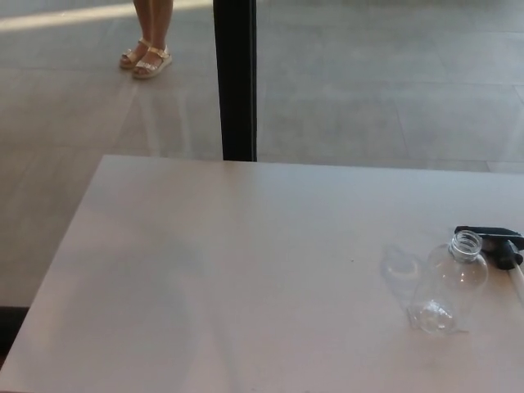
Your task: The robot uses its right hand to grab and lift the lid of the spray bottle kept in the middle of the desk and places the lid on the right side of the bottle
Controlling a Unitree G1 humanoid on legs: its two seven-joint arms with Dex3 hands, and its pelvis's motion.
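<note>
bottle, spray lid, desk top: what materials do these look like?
Bottle: clear, glossy plastic by the look; the desk shows through it and highlights glint on its wall. Spray lid: black, matte, probably moulded plastic, lying right of the bottle's open neck. Desk: pale grey, smooth, low sheen with soft reflections; laminate or painted board, can't tell which.

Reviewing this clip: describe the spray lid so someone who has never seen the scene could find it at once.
Start at the pale desk and follow it to its right edge, where a clear, uncapped bottle stands. The spray lid lies on the desk just behind and to the right of the bottle's open neck. It is the only black thing on the desk.
</note>
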